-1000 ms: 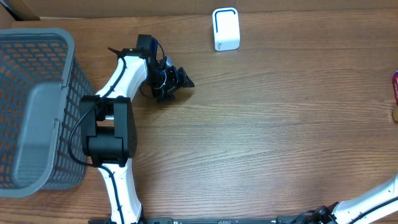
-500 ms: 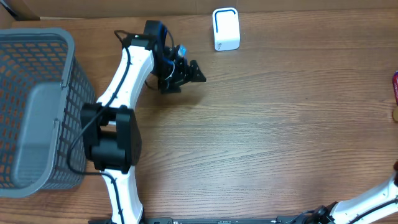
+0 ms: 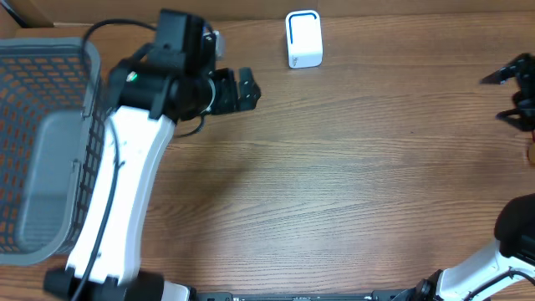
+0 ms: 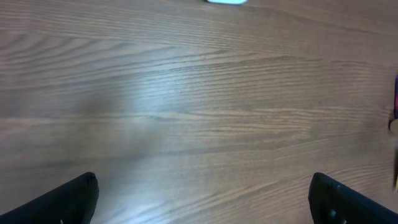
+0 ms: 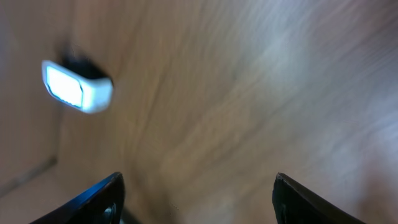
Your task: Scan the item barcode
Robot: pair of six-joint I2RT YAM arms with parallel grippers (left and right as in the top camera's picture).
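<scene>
Scanner (image 3: pixel 303 38), a rounded white box, sits on wood-grain table (image 3: pixel 351 184); left tool (image 4: pixel 204 185) and right tool (image 5: pixel 198 182) both stand apart, empty.

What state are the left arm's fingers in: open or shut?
Open. In the left wrist view, the two fingers sit far apart in the lower corners, with only bare table between them.
</scene>
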